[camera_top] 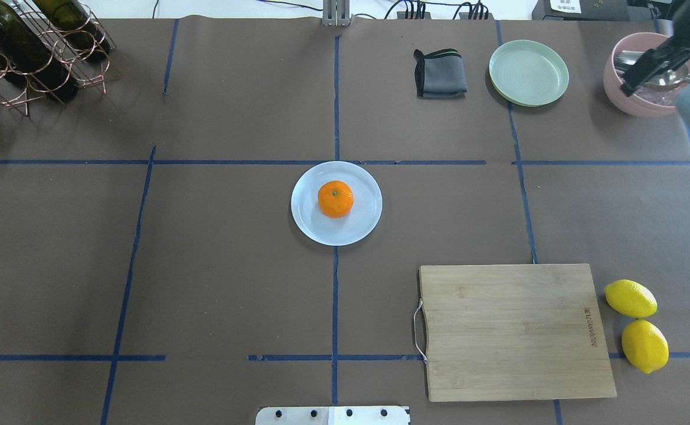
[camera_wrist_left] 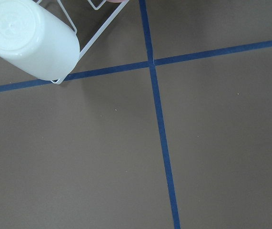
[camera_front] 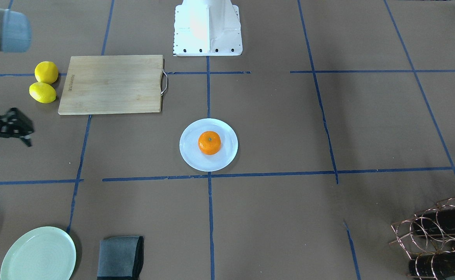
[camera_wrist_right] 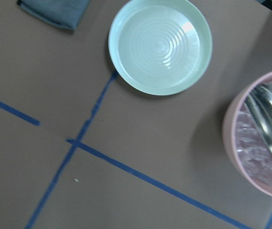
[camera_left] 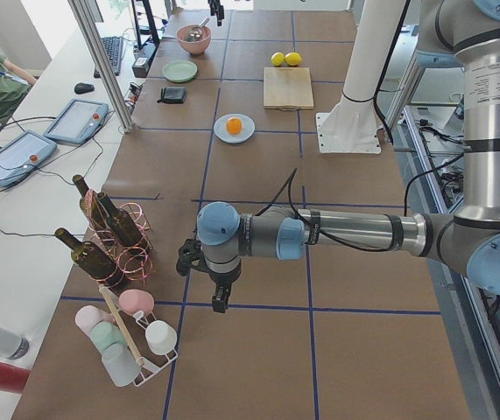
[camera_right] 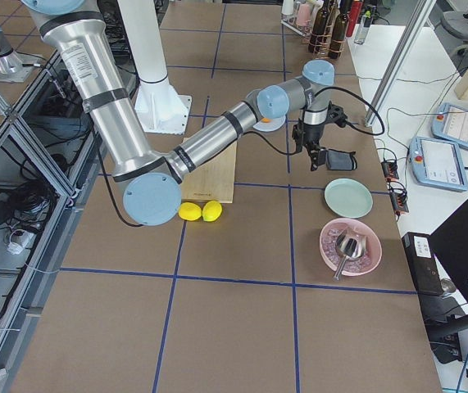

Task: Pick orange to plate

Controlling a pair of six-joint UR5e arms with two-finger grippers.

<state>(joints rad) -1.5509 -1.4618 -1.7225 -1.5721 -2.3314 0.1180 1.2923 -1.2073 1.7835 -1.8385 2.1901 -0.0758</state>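
Roll-off is risked only if plate under orange is jolted; left pincer and right pincer are open.

The left gripper is seen in only 1 view, exterior left, and its jaws are open. The right gripper is blurred against the pink bowl, which is partly hidden by it. The pale green plate and grey cloth are cut off at the bottom edge. The orange is partly hidden behind the right arm only in the right view.
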